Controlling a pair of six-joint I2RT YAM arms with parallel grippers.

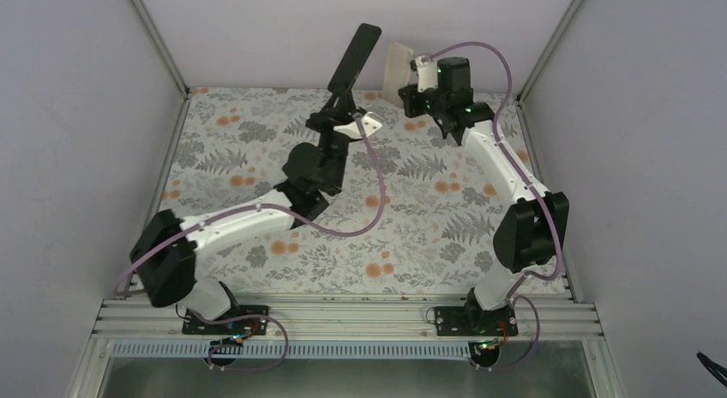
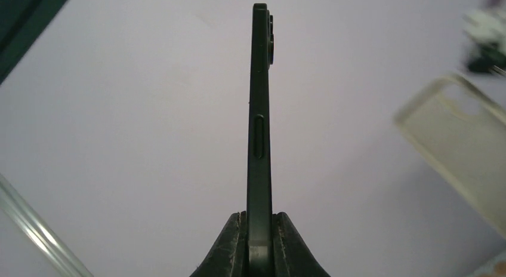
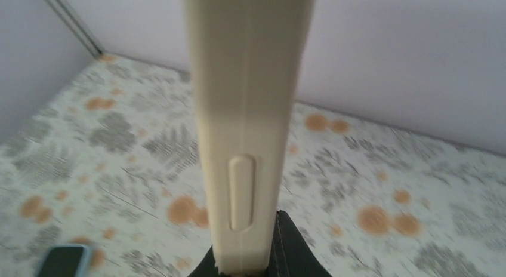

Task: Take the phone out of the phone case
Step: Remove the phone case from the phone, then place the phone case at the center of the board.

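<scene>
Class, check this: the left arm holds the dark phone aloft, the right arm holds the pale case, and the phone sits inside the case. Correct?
One error: the phone is out of the case. The top external view shows them apart, phone in the left gripper, case in the right gripper.

We log tabletop (image 1: 429,244): floral print, grey ferns, orange blooms, walls on three sides. We spot small dark item (image 3: 62,260) with light-blue rim lying flat on print, near corner of right wrist view; identity unclear, blurred.
</scene>
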